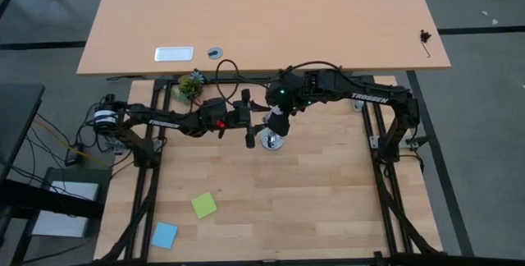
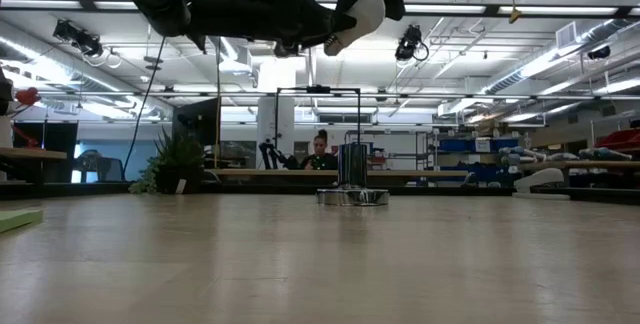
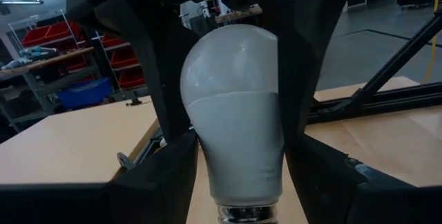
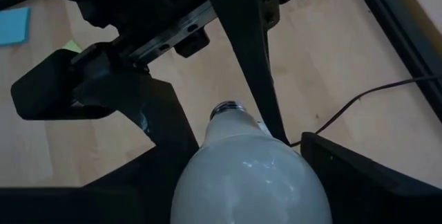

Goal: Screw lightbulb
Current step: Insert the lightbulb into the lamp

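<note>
Bulb in mid-air between two hands, above the socket

The lightbulb (image 3: 231,113) hangs well above the tabletop (image 1: 271,208), caught between the fingers of the left hand (image 3: 235,175), which press on the narrower lower body just above the metal screw base. From the left wrist the fingers (image 3: 166,162) stand wide apart yet sit against the glass on both sides, so the hand is spread about as far as the bulb demands and has hold of it. The right hand (image 4: 242,175) sits over the rounded dome end, its fingers either side of the white glass and apparently narrowing toward it; whether they already touch it I cannot tell.

The silver socket (image 2: 352,192) with its black cord stands on the tabletop below the two hands, well apart from the bulb.

The bulb is probably light and rigid, with a smooth frosted shell that offers little friction and would likely crack or slip under a hard squeeze. The dome is the widest and most slippery part, so a grip there may slide when twisted. The safer hold seems to be the tapering neck near the base, leaving the threads free to enter the socket. A gentle, even pinch looks wiser than force
</note>
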Robot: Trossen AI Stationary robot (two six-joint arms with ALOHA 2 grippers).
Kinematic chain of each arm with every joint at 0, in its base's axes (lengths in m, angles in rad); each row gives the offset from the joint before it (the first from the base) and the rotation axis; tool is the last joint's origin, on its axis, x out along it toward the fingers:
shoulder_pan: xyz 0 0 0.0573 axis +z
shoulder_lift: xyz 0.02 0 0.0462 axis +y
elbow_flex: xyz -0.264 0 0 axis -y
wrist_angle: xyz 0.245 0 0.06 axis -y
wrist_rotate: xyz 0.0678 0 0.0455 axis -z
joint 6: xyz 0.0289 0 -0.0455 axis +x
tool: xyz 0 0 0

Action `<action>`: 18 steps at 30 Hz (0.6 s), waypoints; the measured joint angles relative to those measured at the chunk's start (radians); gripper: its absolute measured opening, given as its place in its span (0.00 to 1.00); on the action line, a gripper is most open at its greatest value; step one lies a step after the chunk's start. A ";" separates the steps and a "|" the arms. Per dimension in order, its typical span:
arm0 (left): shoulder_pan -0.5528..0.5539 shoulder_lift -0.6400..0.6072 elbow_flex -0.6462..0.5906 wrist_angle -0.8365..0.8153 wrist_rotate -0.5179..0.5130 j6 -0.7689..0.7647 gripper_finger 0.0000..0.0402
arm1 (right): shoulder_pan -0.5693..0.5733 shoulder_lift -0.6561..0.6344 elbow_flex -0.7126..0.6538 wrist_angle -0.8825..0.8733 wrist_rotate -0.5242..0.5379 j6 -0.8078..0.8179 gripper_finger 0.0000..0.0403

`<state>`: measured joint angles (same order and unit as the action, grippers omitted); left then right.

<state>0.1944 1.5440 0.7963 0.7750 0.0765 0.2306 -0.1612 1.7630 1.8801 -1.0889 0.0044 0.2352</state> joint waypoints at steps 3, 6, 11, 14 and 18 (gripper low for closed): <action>0.000 0.000 0.000 -0.002 -0.009 0.000 0.54 | 0.000 0.000 0.000 0.000 0.002 -0.002 0.68; 0.000 0.000 0.000 -0.006 -0.013 0.000 0.54 | 0.000 0.000 0.000 -0.003 0.003 -0.002 0.69; 0.000 0.000 0.002 -0.031 -0.018 -0.006 0.54 | -0.002 0.000 0.000 -0.007 0.003 -0.002 0.69; 0.000 0.000 0.002 -0.055 -0.040 -0.032 0.54 | -0.007 0.000 0.000 -0.007 0.003 -0.002 0.69; 0.000 0.000 0.002 -0.087 -0.082 -0.037 0.54 | -0.015 0.000 0.000 -0.007 0.003 -0.002 0.69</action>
<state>0.1944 1.5440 0.7982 0.6876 -0.0050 0.1937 -0.1759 1.7626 1.8801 -1.0958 0.0074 0.2329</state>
